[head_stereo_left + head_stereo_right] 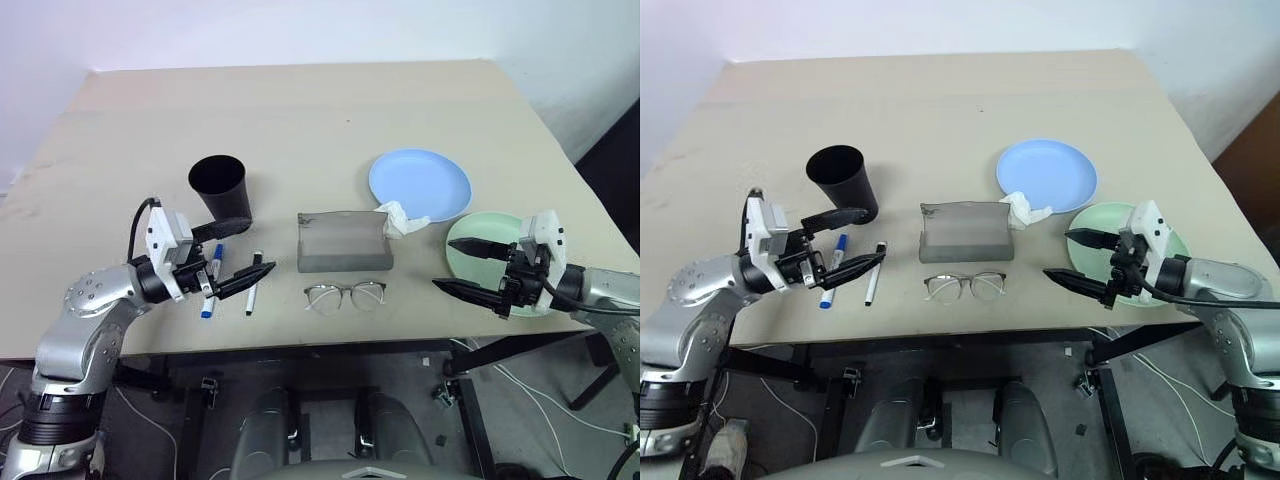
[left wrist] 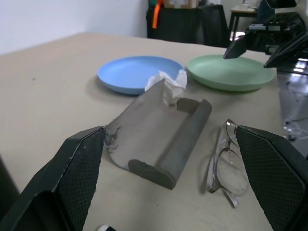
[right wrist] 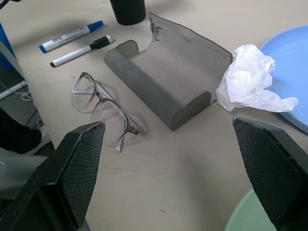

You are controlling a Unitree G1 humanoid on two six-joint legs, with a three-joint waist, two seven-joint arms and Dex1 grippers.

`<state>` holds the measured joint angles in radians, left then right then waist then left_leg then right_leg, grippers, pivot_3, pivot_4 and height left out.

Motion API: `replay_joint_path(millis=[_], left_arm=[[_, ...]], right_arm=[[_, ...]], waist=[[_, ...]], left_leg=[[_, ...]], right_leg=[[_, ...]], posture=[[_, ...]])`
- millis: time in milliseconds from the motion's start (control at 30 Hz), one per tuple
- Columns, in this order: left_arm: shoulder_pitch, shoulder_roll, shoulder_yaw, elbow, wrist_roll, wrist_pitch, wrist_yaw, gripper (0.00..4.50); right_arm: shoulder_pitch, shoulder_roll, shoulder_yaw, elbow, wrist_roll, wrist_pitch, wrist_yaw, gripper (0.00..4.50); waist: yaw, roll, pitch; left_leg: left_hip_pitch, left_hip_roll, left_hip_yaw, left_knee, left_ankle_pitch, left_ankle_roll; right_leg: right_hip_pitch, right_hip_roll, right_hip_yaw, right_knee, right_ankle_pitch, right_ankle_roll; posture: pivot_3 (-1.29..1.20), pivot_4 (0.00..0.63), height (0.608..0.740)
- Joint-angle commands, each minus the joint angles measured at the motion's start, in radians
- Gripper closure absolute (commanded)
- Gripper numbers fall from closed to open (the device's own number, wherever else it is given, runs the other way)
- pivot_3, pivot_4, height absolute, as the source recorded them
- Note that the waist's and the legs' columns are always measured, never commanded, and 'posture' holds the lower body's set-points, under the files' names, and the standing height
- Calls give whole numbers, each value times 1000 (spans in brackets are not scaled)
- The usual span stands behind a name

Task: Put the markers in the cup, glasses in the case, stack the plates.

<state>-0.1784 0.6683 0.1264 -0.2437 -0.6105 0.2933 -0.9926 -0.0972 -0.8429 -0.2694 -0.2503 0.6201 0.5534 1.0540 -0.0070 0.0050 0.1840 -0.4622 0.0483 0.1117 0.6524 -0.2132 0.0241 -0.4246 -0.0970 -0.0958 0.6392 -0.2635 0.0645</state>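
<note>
The black cup [image 1: 220, 187] stands upright at the left of the table. Two markers lie in front of it, the blue-capped one [image 1: 212, 285] beside the black-capped one [image 1: 253, 290]. My left gripper [image 1: 260, 245] hovers open just above them, pointing toward the middle. The grey case [image 1: 343, 242] lies open at the centre with its lid raised. In front of it, the glasses [image 1: 345, 295] rest folded. A light blue plate [image 1: 420, 185] and a mint green plate [image 1: 490, 225] sit side by side at the right. My right gripper [image 1: 442, 264] is open over the green plate's left edge.
A crumpled white tissue [image 1: 397, 220] lies between the case and the blue plate, touching both. The table's front edge [image 1: 330, 345] runs just below the glasses and markers. Bare tabletop [image 1: 300, 110] stretches behind the cup and plates.
</note>
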Motion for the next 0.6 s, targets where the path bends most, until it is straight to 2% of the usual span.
replay_joint_path(millis=[33,600], left_arm=[[-38,-1,-21,7,9,8,-16,0],[-115,-90,-90,-9,11,97,47,0]], right_arm=[[16,-1,-24,-23,-3,-23,-10,27],[-2,19,-34,-27,6,-14,-63,27]], waist=[[1,0,0],[20,0,0]], left_leg=[[0,0,0,0,0,0],[0,1,-1,11,-1,-2]], right_leg=[[0,0,0,0,0,0],[-1,0,0,9,1,1]], posture=[[0,150,701],[0,150,701]])
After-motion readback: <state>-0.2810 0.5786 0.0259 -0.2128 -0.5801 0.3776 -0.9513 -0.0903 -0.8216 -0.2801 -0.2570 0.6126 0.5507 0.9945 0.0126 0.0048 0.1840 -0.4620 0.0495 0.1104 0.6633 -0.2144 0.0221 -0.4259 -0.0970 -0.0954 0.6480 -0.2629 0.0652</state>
